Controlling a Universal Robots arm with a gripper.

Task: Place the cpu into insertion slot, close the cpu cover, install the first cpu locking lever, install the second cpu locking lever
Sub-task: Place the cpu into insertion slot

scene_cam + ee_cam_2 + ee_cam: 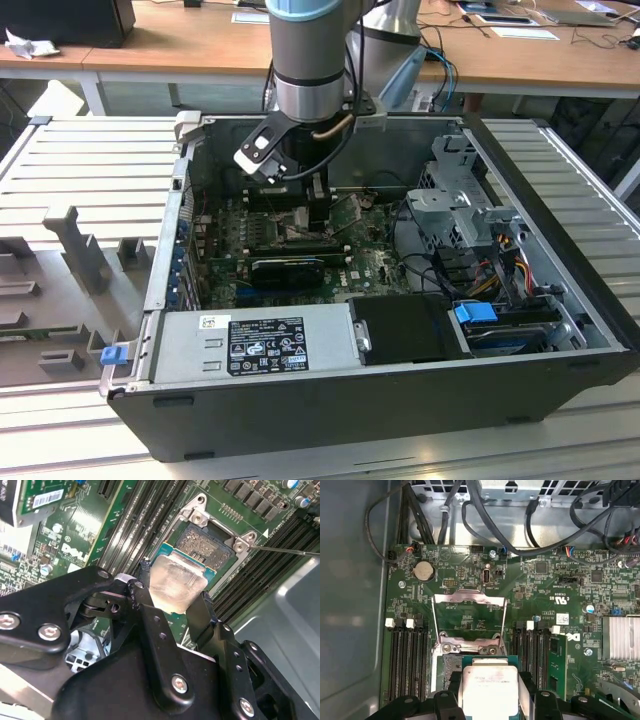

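Note:
My gripper [175,586] is shut on the cpu [176,580], a silvery square chip with a green edge, one black finger on each side. It hangs over the near part of the insertion slot [206,541], whose greyish pin field shows beyond the chip; I cannot tell whether they touch. In the first wrist view the cpu [487,689] sits between the fingers of the gripper [489,692] at the insertion slot [451,664], and the cpu cover [470,598] stands swung open behind it. In the exterior view the gripper [300,180] reaches down into the computer case over the motherboard [300,255].
Black memory slots [407,660] flank the socket on both sides. A thin metal lever rod [285,551] sticks out beside it. Cables [520,510] run along the case wall. A power supply [250,345] and a drive cage [460,200] crowd the case.

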